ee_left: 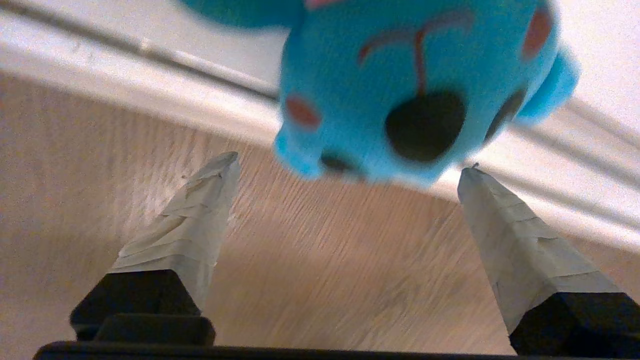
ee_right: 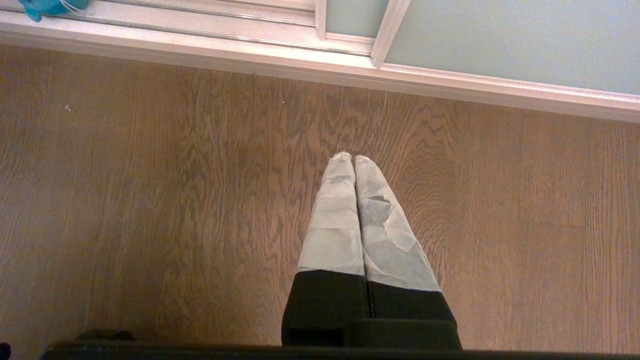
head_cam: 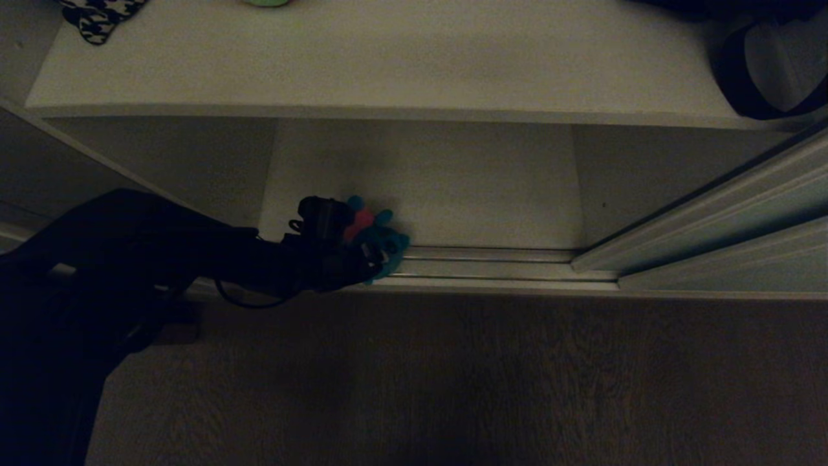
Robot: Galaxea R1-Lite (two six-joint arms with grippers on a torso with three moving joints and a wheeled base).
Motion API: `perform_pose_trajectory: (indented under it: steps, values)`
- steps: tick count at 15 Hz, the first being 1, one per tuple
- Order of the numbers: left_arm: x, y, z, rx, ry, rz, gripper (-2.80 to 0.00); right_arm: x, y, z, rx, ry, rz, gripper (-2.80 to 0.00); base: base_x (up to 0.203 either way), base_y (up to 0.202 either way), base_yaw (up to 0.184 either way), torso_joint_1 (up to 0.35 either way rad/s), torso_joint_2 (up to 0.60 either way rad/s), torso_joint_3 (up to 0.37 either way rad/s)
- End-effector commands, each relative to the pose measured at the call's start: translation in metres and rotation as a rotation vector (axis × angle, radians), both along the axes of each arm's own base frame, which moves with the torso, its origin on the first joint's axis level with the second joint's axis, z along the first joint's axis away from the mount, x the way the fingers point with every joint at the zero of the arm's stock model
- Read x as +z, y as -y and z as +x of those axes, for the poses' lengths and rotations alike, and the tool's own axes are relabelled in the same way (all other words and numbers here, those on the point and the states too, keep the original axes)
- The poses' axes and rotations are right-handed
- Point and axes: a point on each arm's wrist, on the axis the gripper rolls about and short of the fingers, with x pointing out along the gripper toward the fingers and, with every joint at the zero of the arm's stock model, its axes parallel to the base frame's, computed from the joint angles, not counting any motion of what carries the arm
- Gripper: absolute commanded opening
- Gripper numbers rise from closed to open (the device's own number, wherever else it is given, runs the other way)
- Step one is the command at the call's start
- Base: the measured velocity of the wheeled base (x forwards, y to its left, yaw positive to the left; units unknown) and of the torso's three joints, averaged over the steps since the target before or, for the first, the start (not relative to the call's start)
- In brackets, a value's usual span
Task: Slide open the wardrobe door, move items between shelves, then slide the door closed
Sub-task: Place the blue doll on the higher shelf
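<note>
The plush toy (head_cam: 381, 241) sits low and just left of centre in the head view, at the front lip of the wardrobe's bottom board, partly over the door track (head_cam: 491, 262). The left gripper (head_cam: 362, 255) is right there beside it, and in the left wrist view the taped fingers (ee_left: 192, 220) stand wide apart with the toy's blue face (ee_left: 420, 90) above their tips, touched by neither finger. So this reads as the placing step of moving items between shelves, with the toy let go on the lowest level. Over in the right wrist view, the right gripper (ee_right: 355, 165) hangs over the wooden floor (ee_right: 150, 200), fingers pressed together, idle. The sliding wardrobe door (head_cam: 724, 213) is pulled to the right of the frame, the compartment open. The upper shelf (head_cam: 362, 58) holds a black-and-white patterned cloth (head_cam: 97, 16) at upper left, something green (head_cam: 265, 2) at the top edge, and a dark bag-like shape (head_cam: 770, 58) at upper right. Next, I'd judge, the arm stays at the toy and the left gripper closes again, and that toy must clear the track before the door slides shut.
</note>
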Motion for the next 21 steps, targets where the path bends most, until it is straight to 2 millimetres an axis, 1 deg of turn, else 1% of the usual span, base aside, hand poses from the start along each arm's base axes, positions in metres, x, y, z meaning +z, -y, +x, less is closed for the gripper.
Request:
perform_pose_trajectory:
  steps: [1,6,7,9,11,12,14,17,19,21]
  values:
    - [-0.008,0.005,0.009,0.004,0.001,-0.007,0.0,0.0,0.0,0.0,0.001,0.002,0.0,-2.8,0.0,0.0,0.0,0.0,0.0,0.0]
    - [-0.009,0.012,0.027,0.025,0.054,-0.001,0.0,0.0,0.0,0.0,0.001,0.0,0.0,-2.8,0.0,0.0,0.0,0.0,0.0,0.0]
    - [-0.01,0.013,0.031,0.03,0.064,0.003,0.0,0.0,0.0,0.0,0.0,0.0,0.0,-2.8,0.0,0.0,0.0,0.0,0.0,0.0]
    - [-0.019,0.015,0.037,0.009,0.089,0.04,0.0,0.0,0.0,0.0,0.002,0.002,0.0,-2.8,0.0,0.0,0.0,0.0,0.0,0.0]
    - [-0.022,0.016,0.042,0.021,0.159,0.066,0.0,0.0,0.0,0.0,0.002,0.0,0.0,-2.8,0.0,0.0,0.0,0.0,0.0,0.0]
    - [-0.022,0.016,0.044,0.036,0.175,0.072,-2.8,0.0,0.0,0.0,0.001,0.0,0.0,-2.8,0.0,0.0,0.0,0.0,0.0,0.0]
    - [-0.016,0.015,0.042,0.037,0.184,0.065,-2.8,0.0,0.0,0.0,0.002,0.001,0.0,-2.8,0.0,0.0,0.0,0.0,0.0,0.0]
    - [0.001,0.012,0.033,0.033,0.193,0.059,-2.8,0.0,0.0,0.0,0.0,0.0,0.0,-2.8,0.0,0.0,0.0,0.0,0.0,0.0]
    - [0.007,0.006,0.011,-0.021,0.159,0.08,-2.8,0.0,0.0,0.0,0.001,0.0,0.0,-2.8,0.0,0.0,0.0,0.0,0.0,0.0]
    - [0.02,-0.002,-0.022,-0.104,0.131,0.108,-2.8,0.0,0.0,0.0,0.002,0.002,0.0,-2.8,0.0,0.0,0.0,0.0,0.0,0.0]
